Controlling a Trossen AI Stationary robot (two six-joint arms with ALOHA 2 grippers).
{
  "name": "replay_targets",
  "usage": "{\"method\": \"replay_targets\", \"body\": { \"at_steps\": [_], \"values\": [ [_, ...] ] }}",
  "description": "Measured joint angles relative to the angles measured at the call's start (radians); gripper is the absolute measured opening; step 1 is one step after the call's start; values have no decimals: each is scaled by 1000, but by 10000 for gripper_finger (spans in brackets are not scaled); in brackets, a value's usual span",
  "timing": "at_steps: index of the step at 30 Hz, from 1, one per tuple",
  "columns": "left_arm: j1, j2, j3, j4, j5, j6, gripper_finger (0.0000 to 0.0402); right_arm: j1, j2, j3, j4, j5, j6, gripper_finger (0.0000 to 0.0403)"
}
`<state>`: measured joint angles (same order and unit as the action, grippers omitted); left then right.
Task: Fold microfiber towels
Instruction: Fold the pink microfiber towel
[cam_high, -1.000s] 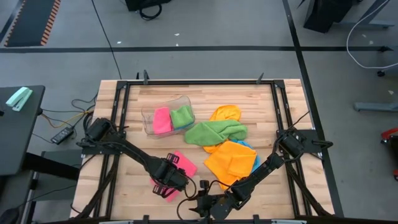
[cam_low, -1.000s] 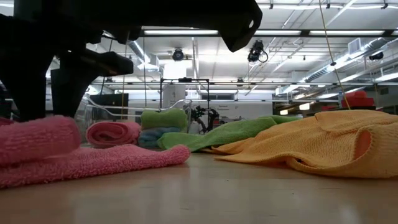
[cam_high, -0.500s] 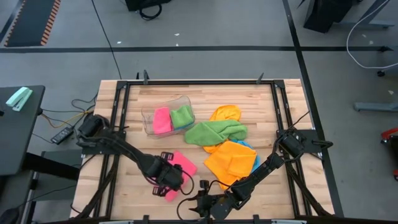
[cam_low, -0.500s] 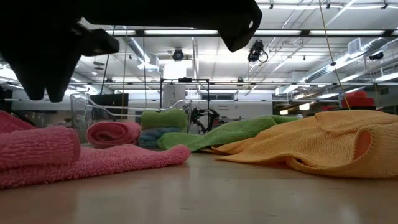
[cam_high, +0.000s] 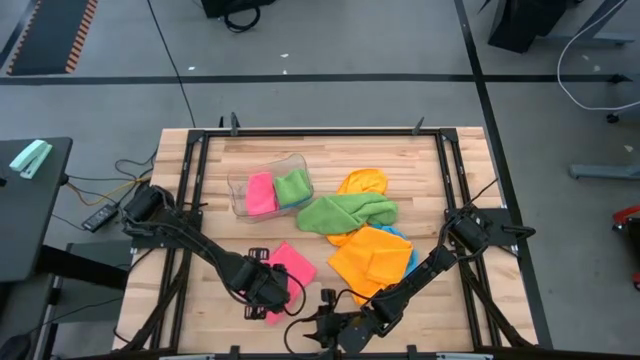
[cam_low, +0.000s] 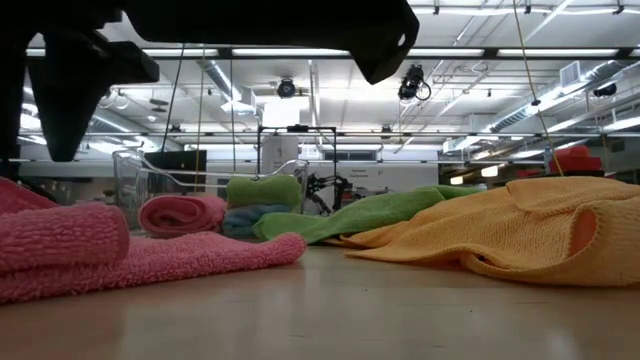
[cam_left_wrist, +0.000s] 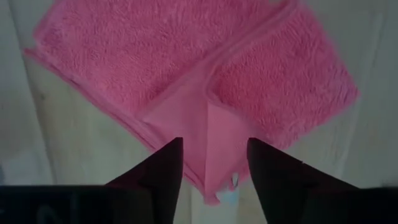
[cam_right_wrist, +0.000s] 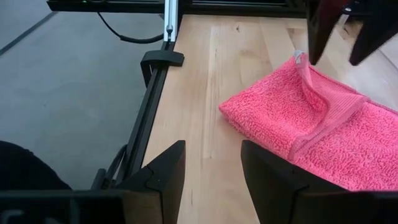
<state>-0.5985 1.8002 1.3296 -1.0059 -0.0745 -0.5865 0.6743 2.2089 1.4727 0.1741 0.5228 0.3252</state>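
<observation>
A pink microfiber towel (cam_high: 292, 262) lies folded near the table's front left, and one corner of it (cam_right_wrist: 301, 60) stands up in a peak. My left gripper (cam_left_wrist: 214, 165) hangs open over it, pointing straight down, with a finger on either side of the peaked fold (cam_left_wrist: 208, 134). My right gripper (cam_right_wrist: 214, 180) is open and holds nothing, low at the front edge (cam_high: 325, 325), facing the pink towel. A green towel (cam_high: 350, 212), orange towels (cam_high: 372, 255) and a blue one (cam_high: 408, 250) lie heaped at centre right. My left gripper stands over the towel's raised corner (cam_right_wrist: 301, 60), coming from above. One fingertip (cam_right_wrist: 317, 53) is right beside that corner. Whether it touches the cloth, I cannot tell. The towel lies on the table.
A clear plastic tub (cam_high: 238, 192) at the back left holds a folded pink towel (cam_high: 261, 193) and a folded green one (cam_high: 293, 186). Another orange towel (cam_high: 362, 182) lies behind the green one. Black frame rails run around the table's edges (cam_right_wrist: 163, 56). Bare wood shows left of the pink towel.
My left gripper has risen off the pink towel's folded part and rolled about its own pointing line, shifting slightly toward the table's left. The towel stays folded on the table, with more of it now showing from above.
</observation>
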Motion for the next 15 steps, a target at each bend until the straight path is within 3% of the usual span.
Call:
{"method": "replay_targets", "body": {
  "at_steps": [6, 15],
  "values": [
    [-31, 7, 0, 51, 3, 31, 212, 0, 0, 0, 0, 0, 0, 165],
    [-87, 44, -3, 52, -33, 127, 193, 0, 0, 0, -1, 0, 5, 165]
  ]
}}
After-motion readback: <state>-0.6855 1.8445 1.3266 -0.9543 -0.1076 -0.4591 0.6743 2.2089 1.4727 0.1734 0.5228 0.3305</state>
